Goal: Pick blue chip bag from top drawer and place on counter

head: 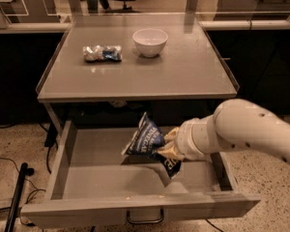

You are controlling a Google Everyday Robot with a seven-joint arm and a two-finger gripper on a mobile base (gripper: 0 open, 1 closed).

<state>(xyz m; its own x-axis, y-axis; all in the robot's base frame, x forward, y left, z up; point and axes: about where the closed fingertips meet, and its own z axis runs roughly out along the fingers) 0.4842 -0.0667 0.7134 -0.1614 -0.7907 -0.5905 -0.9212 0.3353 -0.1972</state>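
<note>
The blue chip bag [146, 140], dark navy foil with white lettering, hangs tilted over the middle of the open top drawer [94, 180]. My gripper [167, 150] is shut on the bag's lower right part and holds it clear of the drawer floor. My white arm [241, 129] reaches in from the right. The drawer is pulled fully out, with its dark pull handle [145, 218] at the front. The counter [183, 71] lies above and behind the drawer.
A white bowl [150, 41] stands at the back middle of the counter. A small silver-and-blue packet [102, 53] lies to its left. A black pole [17, 197] and cables lie on the floor at left. Glass partitions stand behind the counter.
</note>
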